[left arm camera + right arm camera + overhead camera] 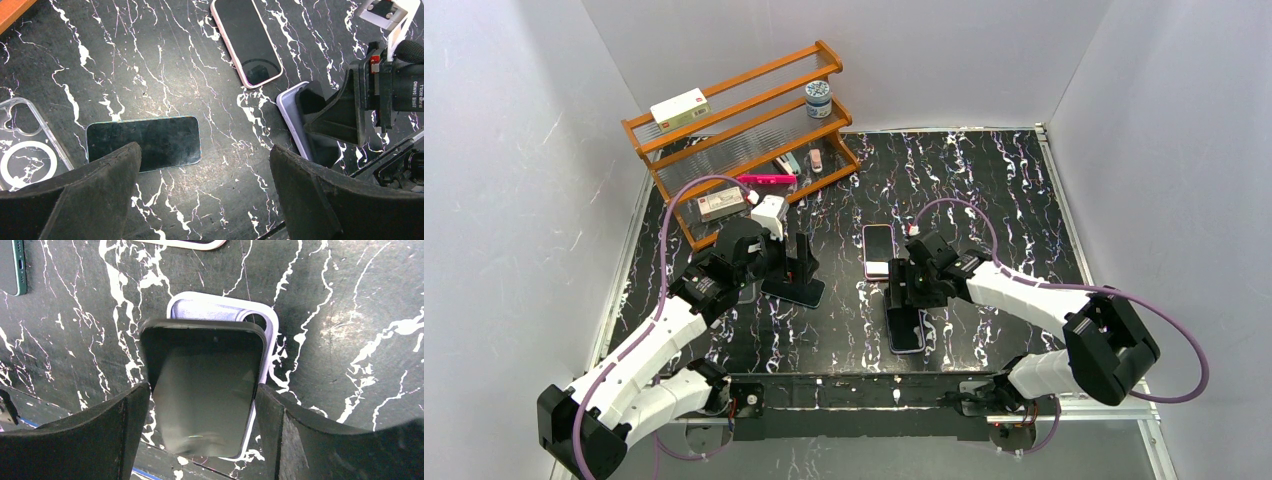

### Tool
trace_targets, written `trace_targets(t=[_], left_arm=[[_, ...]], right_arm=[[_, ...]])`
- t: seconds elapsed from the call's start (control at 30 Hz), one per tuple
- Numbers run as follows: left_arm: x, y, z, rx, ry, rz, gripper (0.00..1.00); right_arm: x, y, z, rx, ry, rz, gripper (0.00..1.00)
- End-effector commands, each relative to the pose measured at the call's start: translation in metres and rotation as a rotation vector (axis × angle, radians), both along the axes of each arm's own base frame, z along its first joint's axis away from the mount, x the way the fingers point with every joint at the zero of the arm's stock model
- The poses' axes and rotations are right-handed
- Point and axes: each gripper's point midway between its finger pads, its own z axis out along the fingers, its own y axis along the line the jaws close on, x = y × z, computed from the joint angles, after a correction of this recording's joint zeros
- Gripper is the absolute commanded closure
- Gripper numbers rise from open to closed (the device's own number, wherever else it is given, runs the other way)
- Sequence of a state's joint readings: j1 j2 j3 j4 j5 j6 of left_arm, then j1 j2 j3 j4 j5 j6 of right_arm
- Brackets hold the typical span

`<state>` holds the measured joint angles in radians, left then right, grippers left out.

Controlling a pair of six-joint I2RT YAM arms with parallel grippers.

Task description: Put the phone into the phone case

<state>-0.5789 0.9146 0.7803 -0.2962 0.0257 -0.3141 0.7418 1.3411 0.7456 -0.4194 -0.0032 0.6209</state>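
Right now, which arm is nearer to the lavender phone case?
Right. The right arm holds a phone in its jaws directly over the lavender case; the left arm hangs over a second phone, jaws open, farther off.

Far-left corner: wooden rack (742, 120) is blocking it. Over the dark green phone (144, 142) the left gripper (798, 265) is hanging, jaws spread, and a clear case (25, 150) is lying just beside that phone. A pink-edged phone (877, 250) is lying flat between the two arms, narrowing that lane. Above the lavender case (210, 307) the right gripper (906, 292) is taking up the room, clamping a black phone (205, 385). The table (1014, 200) is lying bare across its far-right part, giving passing room. White walls (524, 150) are closing in on the left, right and back.
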Motion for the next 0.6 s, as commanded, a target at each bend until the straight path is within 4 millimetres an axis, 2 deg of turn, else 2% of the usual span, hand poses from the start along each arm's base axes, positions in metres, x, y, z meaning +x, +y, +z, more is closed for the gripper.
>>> trace_targets(t=[0.0,0.1,0.3,0.43,0.57], left_arm=[[0.000,0.003,0.001,0.007,-0.004,0.010,0.02],[-0.001,0.003,0.000,0.008,-0.004,0.009,0.02],[-0.001,0.003,-0.002,0.001,0.007,0.014,0.02],[-0.006,-0.012,-0.004,-0.048,0.056,-0.032,0.07],[-0.012,-0.032,-0.010,-0.118,0.139,-0.089,0.13]], right_arm=[[0.010,0.006,0.025,0.025,-0.058,0.001,0.10],[0.009,0.008,0.028,0.039,-0.059,0.005,0.06],[0.012,0.008,0.043,0.061,-0.088,-0.016,0.08],[0.015,-0.004,0.038,0.020,-0.096,-0.065,0.15],[0.013,-0.002,0.035,0.057,-0.091,-0.063,0.21]])
